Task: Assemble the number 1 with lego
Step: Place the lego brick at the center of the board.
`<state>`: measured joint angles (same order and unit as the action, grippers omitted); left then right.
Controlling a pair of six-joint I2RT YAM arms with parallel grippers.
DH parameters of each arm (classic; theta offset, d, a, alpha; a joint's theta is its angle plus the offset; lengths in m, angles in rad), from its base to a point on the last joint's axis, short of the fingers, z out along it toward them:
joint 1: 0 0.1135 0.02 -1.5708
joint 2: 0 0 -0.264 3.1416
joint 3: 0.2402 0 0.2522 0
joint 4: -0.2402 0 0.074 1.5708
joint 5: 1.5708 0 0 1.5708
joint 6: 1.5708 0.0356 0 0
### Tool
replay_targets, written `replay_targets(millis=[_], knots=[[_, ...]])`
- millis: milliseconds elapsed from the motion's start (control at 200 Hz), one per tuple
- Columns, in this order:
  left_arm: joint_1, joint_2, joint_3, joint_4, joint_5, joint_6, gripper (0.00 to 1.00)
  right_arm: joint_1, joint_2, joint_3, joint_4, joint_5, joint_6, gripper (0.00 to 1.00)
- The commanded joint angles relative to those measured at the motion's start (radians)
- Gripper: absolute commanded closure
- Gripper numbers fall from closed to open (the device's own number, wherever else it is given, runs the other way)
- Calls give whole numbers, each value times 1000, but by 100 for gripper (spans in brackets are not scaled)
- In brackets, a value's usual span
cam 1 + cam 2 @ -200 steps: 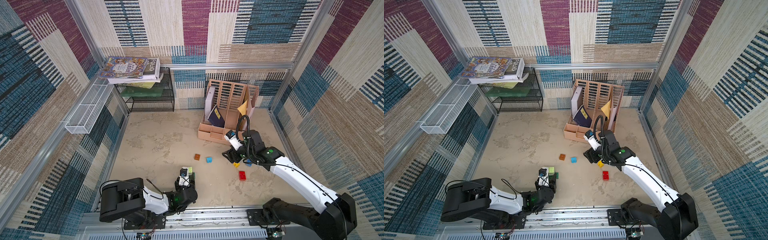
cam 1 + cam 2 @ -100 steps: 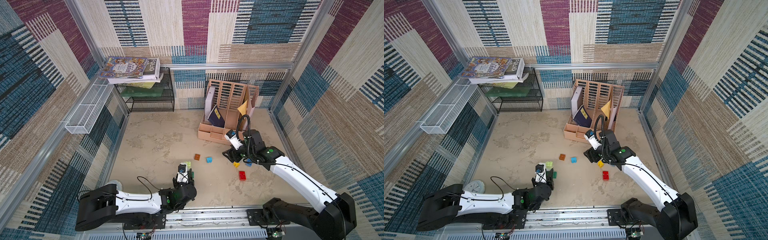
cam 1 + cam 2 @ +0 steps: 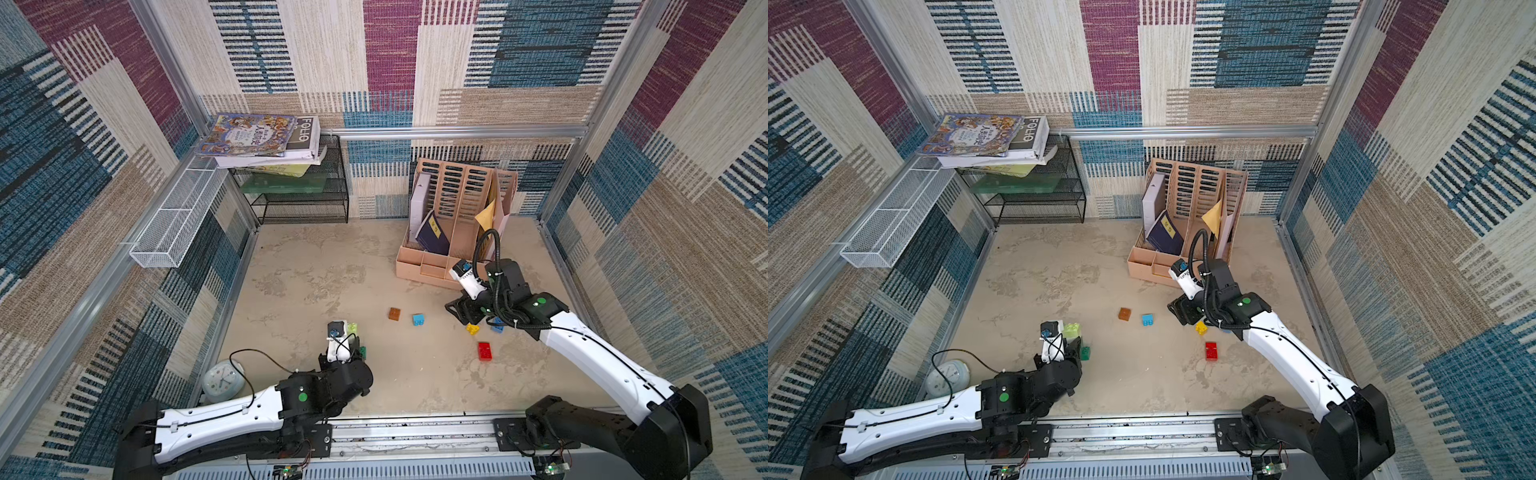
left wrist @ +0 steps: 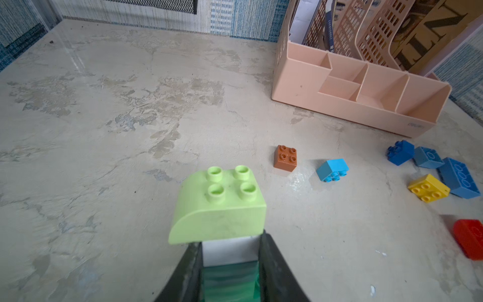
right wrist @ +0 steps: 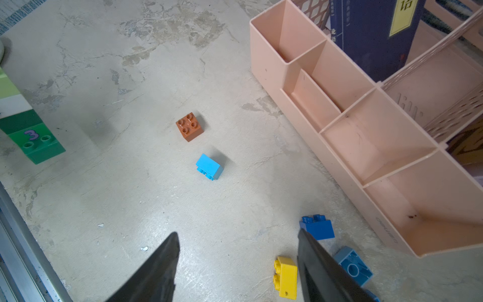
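My left jaws pinch the stack (image 3: 1072, 331), which is held up clear of the desk (image 3: 316, 270), toward its front edge, left of its middle. In the left wrist view they press the flat sides of the cream brick (image 4: 230, 248) and the dark green brick (image 4: 230, 279) under it. The lime brick (image 4: 218, 204), rounded on one side, caps them.

My right jaws are spread and hold nothing, well above the desk's right half. In the right wrist view the yellow brick (image 5: 286, 277) shows just inside one of them and a dark blue brick (image 5: 317, 227) lies just beyond. The brown brick (image 3: 395, 313) and the light blue brick (image 3: 418, 319), which is tipped on its side, lie toward the middle. The red brick (image 3: 484, 351) is nearer the front edge.

I judge these bricks to be light, hard and smooth-walled, so one nipped at a corner may skate or twist. The place to hold is the flat opposite walls, below the studs; the lime curve would slip. Only stud friction joins the stack, so I would keep it upright.
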<state>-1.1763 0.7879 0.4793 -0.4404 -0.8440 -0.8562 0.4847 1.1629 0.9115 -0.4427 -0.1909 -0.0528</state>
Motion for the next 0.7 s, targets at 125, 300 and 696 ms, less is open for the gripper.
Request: replay_targets(millis=[125, 300, 696], knots=[[203, 120, 182, -256, 426, 133, 100, 3, -8, -2, 21, -3, 5, 27], [385, 285, 308, -311, 681, 265, 100, 3, -12, -1, 21, -8, 0, 27], [624, 687, 568, -428, 935, 454, 100, -1, -6, 16, 11, 7, -11, 27]])
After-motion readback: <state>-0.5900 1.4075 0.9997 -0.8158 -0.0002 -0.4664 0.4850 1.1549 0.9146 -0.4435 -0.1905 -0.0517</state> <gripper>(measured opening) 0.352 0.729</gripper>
